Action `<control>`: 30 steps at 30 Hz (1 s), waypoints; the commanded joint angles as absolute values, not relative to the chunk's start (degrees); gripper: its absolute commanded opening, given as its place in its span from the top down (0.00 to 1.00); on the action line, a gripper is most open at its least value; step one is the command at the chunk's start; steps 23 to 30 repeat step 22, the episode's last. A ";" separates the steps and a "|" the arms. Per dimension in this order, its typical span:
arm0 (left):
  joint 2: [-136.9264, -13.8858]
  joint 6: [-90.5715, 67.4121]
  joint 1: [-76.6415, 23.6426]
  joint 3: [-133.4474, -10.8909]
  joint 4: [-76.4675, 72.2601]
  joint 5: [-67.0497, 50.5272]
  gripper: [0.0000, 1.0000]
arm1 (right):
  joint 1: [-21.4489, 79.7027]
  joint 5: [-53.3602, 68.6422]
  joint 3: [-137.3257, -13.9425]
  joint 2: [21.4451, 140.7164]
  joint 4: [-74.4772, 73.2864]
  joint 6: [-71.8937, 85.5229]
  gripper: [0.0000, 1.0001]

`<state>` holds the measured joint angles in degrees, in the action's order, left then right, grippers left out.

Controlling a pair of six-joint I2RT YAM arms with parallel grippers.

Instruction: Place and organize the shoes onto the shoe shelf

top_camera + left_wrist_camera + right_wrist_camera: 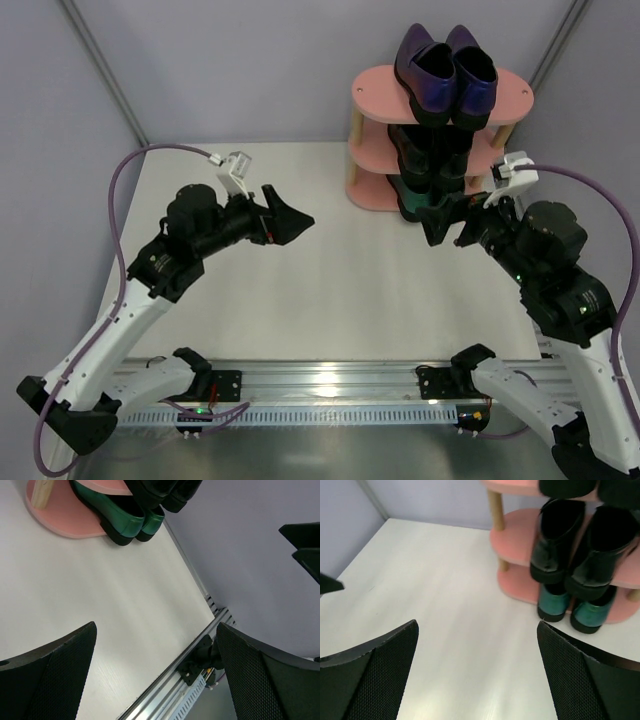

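Showing a pink shelf (pixel 372 92) at the far right of the white, faintly grained bench (pixel 300 300): three oval boards on pale round wooden posts. Carries all the shoes, each pair side by side, heels toward the arms: purple shoes (pixel 445 70) on the top board, glossy and metallic with dark insides; black shoes (pixel 555 545) on the middle board, polished leather with blocky heels; green shoes (pixel 585 615) on the bottom board, heels jutting past the rim. Finds the left pincer (pixel 295 222) released, jaws spread wide with nothing between, hovering over bare bench left of centre, well apart from the shelf. Finds the right pincer (pixel 437 220) likewise released and empty, just in front of the shelf, near the green heels without touching. Wears black fingers (pixel 375 675) with a fine mesh texture on the inner faces.
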<state>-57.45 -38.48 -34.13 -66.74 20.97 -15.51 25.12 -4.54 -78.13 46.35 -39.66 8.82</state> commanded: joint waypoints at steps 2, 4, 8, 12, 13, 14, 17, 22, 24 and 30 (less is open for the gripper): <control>-53.71 -36.12 -33.93 -68.64 27.50 -14.07 0.00 | 25.31 9.83 -75.33 38.59 -38.93 12.30 0.00; -52.65 -36.04 -33.93 -68.47 28.39 -13.62 0.00 | 25.40 12.29 -74.62 37.45 -39.02 13.36 0.00; -50.01 -36.21 -33.93 -68.12 28.65 -12.83 0.00 | 25.40 16.43 -73.13 34.99 -37.63 15.55 0.00; -48.61 -36.30 -33.93 -69.25 29.35 -12.83 0.00 | 25.31 17.75 -72.42 33.84 -36.74 16.52 0.00; -48.52 -36.21 -33.93 -69.43 29.70 -13.01 0.00 | 25.40 17.93 -72.60 33.66 -36.56 16.70 0.00; -48.34 -36.04 -33.93 -69.87 29.79 -13.09 0.00 | 25.40 18.71 -72.60 33.40 -35.95 16.96 0.00; -48.25 -35.77 -33.93 -70.40 30.50 -13.01 0.00 | 25.40 19.42 -72.69 32.78 -34.55 17.66 0.00; -47.64 -35.33 -34.01 -70.40 30.59 -13.27 0.00 | 25.40 19.87 -73.21 33.22 -34.02 18.01 0.00; -47.64 -35.33 -34.01 -70.40 30.59 -13.27 0.00 | 25.40 19.87 -73.21 33.22 -34.02 18.01 0.00; -47.64 -35.33 -34.01 -70.40 30.59 -13.27 0.00 | 25.40 19.87 -73.21 33.22 -34.02 18.01 0.00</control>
